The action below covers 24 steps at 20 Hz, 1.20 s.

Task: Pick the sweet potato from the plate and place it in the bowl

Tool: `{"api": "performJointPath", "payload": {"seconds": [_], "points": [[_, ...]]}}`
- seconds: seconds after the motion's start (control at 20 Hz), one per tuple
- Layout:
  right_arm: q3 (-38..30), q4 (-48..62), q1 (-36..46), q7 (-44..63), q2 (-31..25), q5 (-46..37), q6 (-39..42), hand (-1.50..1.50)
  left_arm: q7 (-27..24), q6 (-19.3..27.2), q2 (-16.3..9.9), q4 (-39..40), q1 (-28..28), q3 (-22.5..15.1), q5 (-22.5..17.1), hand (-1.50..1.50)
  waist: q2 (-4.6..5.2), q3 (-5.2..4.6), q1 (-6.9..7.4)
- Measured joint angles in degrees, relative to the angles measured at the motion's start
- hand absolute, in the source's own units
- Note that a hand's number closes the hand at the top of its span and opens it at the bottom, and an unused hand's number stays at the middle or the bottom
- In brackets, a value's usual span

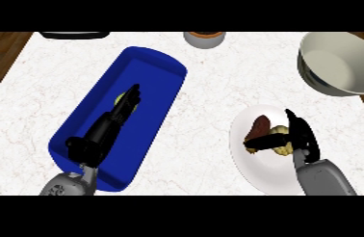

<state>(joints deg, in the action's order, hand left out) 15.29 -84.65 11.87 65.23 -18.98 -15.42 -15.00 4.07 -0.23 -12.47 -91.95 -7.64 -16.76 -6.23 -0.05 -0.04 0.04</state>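
From where I stand there is no writing to read anywhere on this counter: no label, brand, number or sign. The blue tray is plain on its rim and walls, the white plate has a bare rim, and the pale bowl carries no mark inside, only a dark pattern outside. The small cup at the far edge shows no lettering, and the dark object beside the top edge is too cut off to tell whether it bears any print
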Motion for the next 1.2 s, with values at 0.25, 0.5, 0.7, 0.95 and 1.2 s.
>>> {"api": "performJointPath", "payload": {"seconds": [0.25, 0.5, 0.7, 0.95, 1.2], "points": [[-0.94, 1.73, -0.93, -1.59, 2.37, -1.98, -0.06, -1.5, -0.12, -1.97, -0.31, 0.56, -0.35, 1.96, -0.34, 0.0, -0.19, -0.33, -0.08], [-2.65, 4.47, -0.53, -3.66, 4.67, -4.1, -0.67, 1.5, -2.05, -3.34, 0.15, 1.67, 0.52, 2.96, 0.26, 0.0, -0.39, -0.69, -0.11], [-3.98, 7.63, 0.94, -7.0, 5.88, -6.88, -1.9, 1.5, -2.68, -3.31, 1.8, 3.26, 0.07, 3.06, 1.66, 0.0, -0.48, -0.83, -0.11], [-5.68, 10.59, 1.98, -9.27, 6.24, -10.06, -2.91, 1.5, -1.64, -4.82, 1.67, 2.44, 0.08, 4.39, 1.62, 0.0, -0.47, -0.79, -0.02], [-6.85, 10.2, 2.05, -8.98, 6.93, -12.87, -3.01, 1.5, -1.58, -5.23, 2.97, 3.45, -0.65, 5.23, 2.73, 0.0, -0.32, -0.53, -0.07]]}}
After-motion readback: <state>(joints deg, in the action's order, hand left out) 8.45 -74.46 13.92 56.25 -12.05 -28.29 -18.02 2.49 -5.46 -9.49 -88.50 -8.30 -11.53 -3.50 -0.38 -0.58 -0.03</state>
